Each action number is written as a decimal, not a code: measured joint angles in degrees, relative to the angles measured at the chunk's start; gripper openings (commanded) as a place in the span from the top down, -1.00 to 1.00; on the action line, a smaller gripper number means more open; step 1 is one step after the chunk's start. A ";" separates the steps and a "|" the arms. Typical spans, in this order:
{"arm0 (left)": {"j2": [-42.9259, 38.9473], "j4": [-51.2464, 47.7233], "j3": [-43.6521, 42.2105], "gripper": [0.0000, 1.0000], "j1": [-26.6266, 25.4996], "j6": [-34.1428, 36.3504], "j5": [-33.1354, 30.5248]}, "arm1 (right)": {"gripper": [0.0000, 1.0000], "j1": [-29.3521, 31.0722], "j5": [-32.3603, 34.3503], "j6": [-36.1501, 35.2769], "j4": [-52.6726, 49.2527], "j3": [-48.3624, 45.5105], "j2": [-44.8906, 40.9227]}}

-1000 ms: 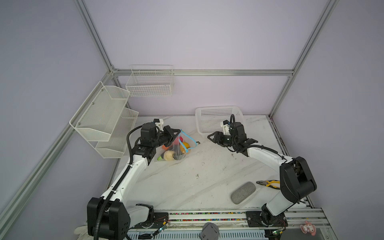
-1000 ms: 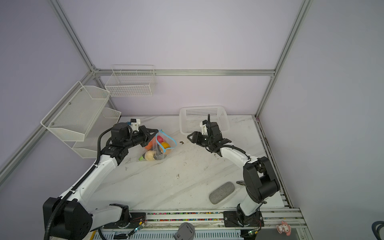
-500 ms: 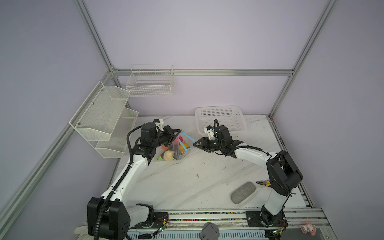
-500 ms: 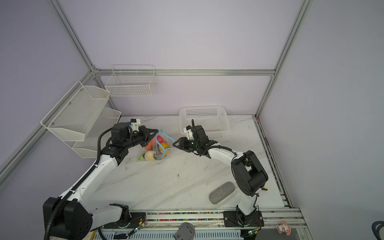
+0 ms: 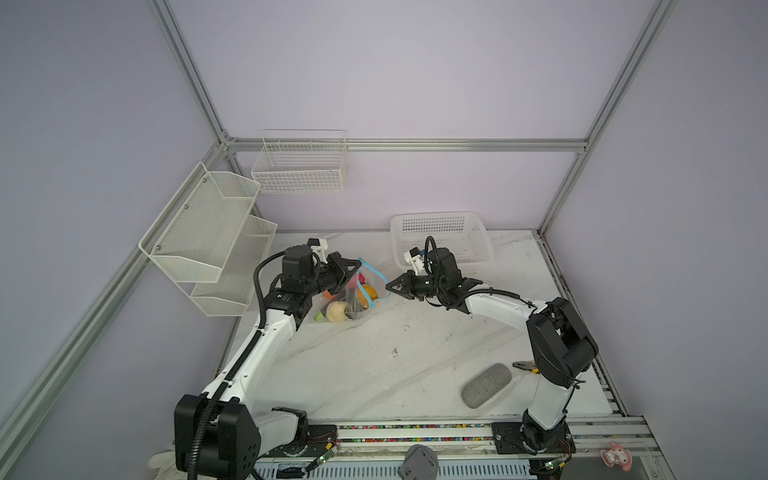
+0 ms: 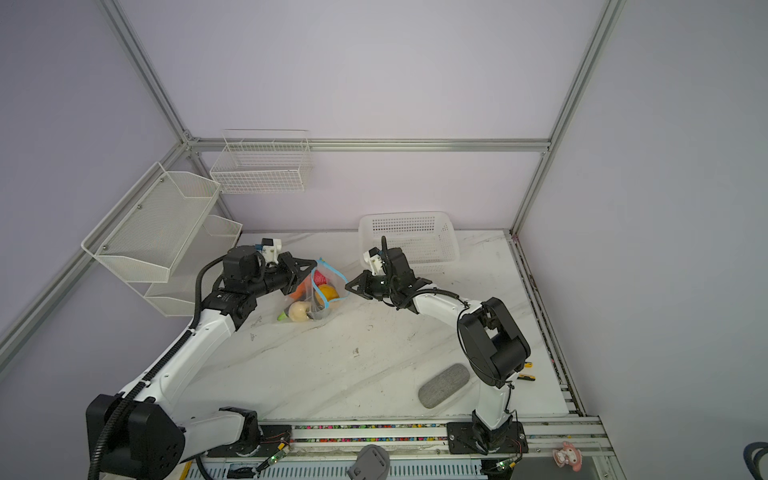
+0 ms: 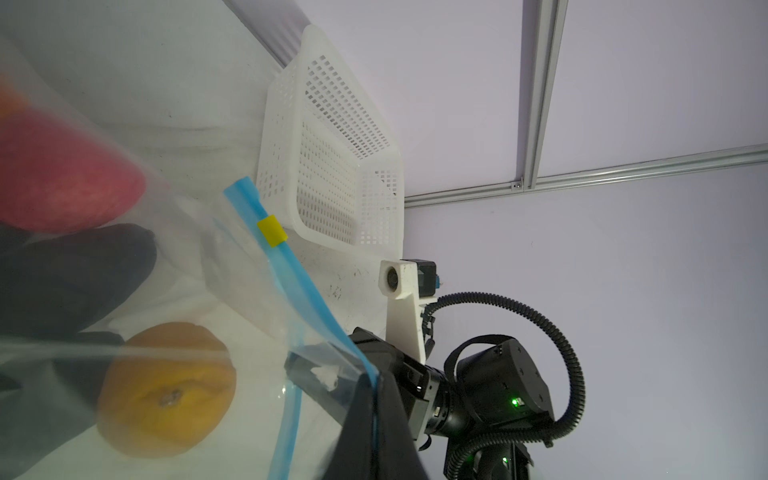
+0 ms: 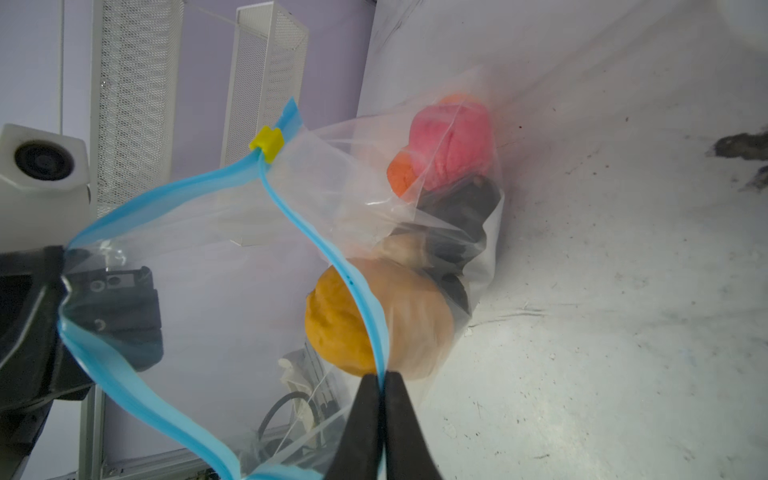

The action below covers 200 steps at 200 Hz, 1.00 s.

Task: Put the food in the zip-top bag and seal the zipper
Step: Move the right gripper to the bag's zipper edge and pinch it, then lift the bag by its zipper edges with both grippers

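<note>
Lilac walls [image 5: 415, 75], aluminium frame rails [image 5: 407, 144], white mesh wall shelves [image 5: 199, 232], pale marble-look tabletop [image 5: 374, 374]

Both top views look down from high at the front of the white marbled table [image 5: 374, 374] toward the lilac back wall [image 5: 415, 83], far enough off to take in the whole tabletop. The left wrist camera sits right against the clear plastic zip-top bag [image 7: 199, 257], facing the white perforated plastic basket [image 7: 332, 137]. The right wrist view, equally near, looks back through the same bag at the white mesh wall shelves [image 8: 137, 83].
</note>
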 measured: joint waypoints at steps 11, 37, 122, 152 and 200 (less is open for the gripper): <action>0.00 -1.51 0.02 1.00 -0.11 1.88 -0.68 | 0.88 0.20 0.00 -0.04 -0.26 0.92 -0.02; 0.00 -7.13 0.52 1.00 -0.55 7.04 -3.76 | 0.90 0.39 0.39 -1.01 -2.25 4.11 -0.02; -0.57 -19.56 13.05 1.00 -0.61 17.35 -12.00 | 0.89 0.98 3.91 -7.06 -13.62 20.35 -0.02; -0.57 -20.37 15.89 1.00 -0.61 17.64 -12.59 | 0.88 0.98 4.68 -9.16 -17.27 26.18 -0.02; -0.57 -21.53 17.86 1.00 -0.61 17.53 -13.25 | 0.87 1.18 5.25 -11.80 -22.38 34.32 0.13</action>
